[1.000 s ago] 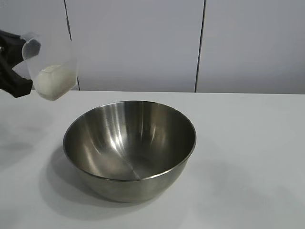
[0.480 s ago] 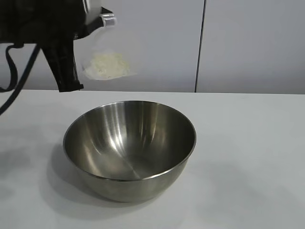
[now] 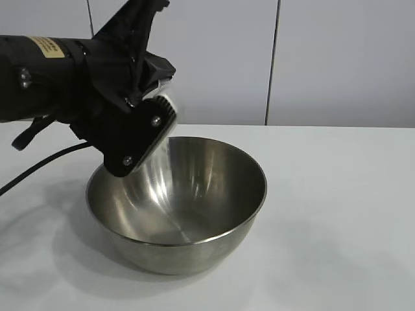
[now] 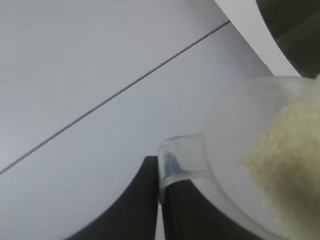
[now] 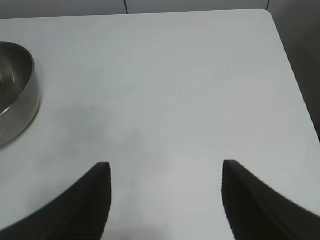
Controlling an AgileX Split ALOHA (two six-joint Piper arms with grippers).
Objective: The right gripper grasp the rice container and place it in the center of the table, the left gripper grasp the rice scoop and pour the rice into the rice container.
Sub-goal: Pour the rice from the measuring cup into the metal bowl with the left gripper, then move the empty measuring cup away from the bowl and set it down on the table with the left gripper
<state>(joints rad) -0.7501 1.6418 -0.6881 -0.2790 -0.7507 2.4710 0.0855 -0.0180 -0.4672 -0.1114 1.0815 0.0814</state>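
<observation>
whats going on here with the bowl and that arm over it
The left gripper holds the rice scoop by its handle, tipped over the near-left rim of the rice container, with rice sliding toward the lip. The bowl sits on the table. The right gripper hangs open, off to the side, holding nothing.

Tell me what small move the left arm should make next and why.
Probably keep tipping the rice scoop a little further: the left gripper holds it tilted above the rice container, whose bottom looks bare, and the rice remains inside the scoop.
</observation>
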